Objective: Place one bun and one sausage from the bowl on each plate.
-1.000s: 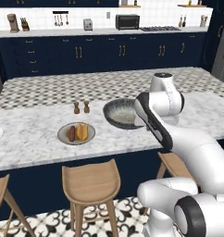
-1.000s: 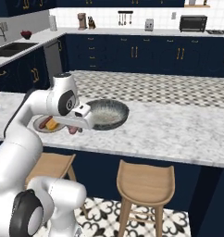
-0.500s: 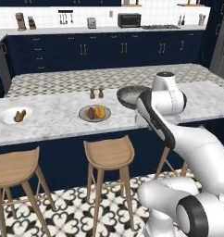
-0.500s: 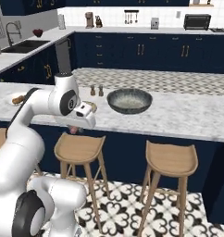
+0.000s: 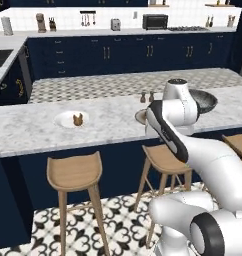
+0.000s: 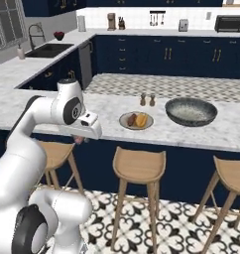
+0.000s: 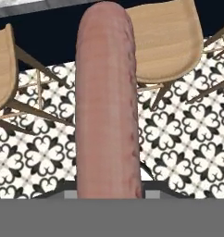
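Sausage (image 7: 107,99) held lengthwise in the gripper (image 6: 81,140), jaws narrowed onto it; hand view has it hanging over patterned floor tiles and two wooden stools (image 7: 167,39), off the island counter's (image 6: 117,106) near edge. Pink tip of it just shows under the hand in right base view. On the counter: beige plate (image 6: 136,120) carrying a bun and a brown sausage, just left of the dark-grey bowl (image 6: 191,110). Salt and pepper shakers (image 6: 147,99) stand just behind the beige plate. White plate (image 5: 72,119) lies well left along the counter, a small brown item on it.
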